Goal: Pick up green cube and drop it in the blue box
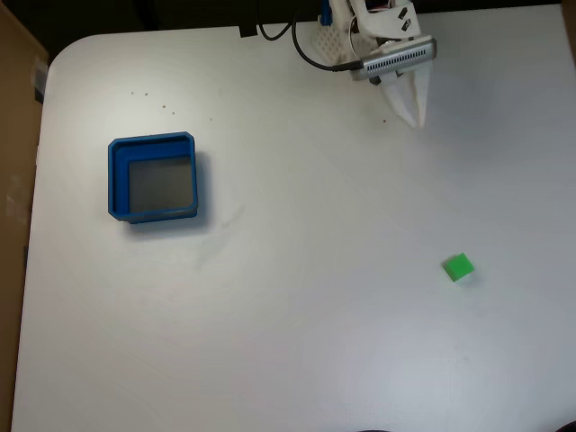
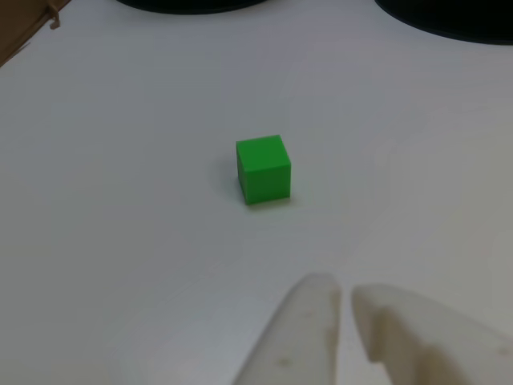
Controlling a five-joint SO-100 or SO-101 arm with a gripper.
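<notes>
The small green cube [image 1: 458,267] lies alone on the white table at the lower right of the fixed view. Far to the left stands the blue box [image 1: 115,180], a shallow square tray with a grey floor and nothing in it. My white gripper [image 1: 415,115] hangs near the table's top edge, well above the cube in that view, fingers together in one wedge. In the other view the cube [image 2: 263,168] sits ahead of my gripper [image 2: 345,293], whose fingertips [image 2: 317,301] stand almost touching with nothing between them.
The white table [image 1: 288,342] has a rounded top-left corner. A brown cardboard surface [image 1: 13,135] runs along the left edge. A black cable [image 1: 310,54] loops by the arm's base at the top. A few tiny dark specks [image 1: 165,109] lie above the box.
</notes>
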